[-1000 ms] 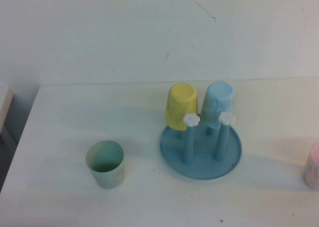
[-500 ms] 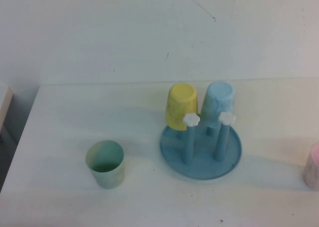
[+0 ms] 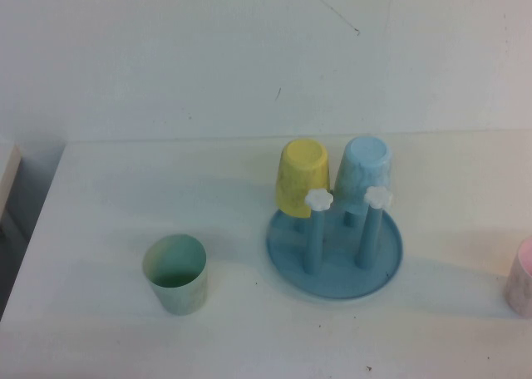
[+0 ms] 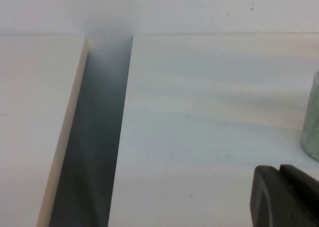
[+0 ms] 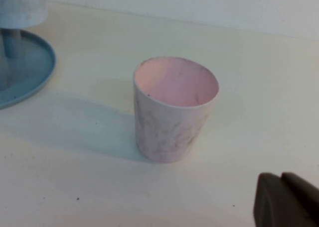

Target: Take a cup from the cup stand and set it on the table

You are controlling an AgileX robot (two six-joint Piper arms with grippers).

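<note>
cup point(image 3: 175, 274) stands upright, mouth up, on the table point(image 3: 108, 204), well apart from and to the robot's left of the cup stand point(image 3: 335, 254). stand carries a yellow cup point(image 3: 302, 177) and a light blue cup point(image 3: 364, 172), both inverted on the rear pegs; two front pegs with white flower knobs are bare. a pink cup point(image 5: 174, 109) stands upright near the table's right edge. left gripper point(image 4: 286, 197) is low over the table near the green cup, a dark corner only showing; jaws are shut. right gripper point(image 5: 286, 199) sits near the pink cup, apart from it; likewise shut.
</note>
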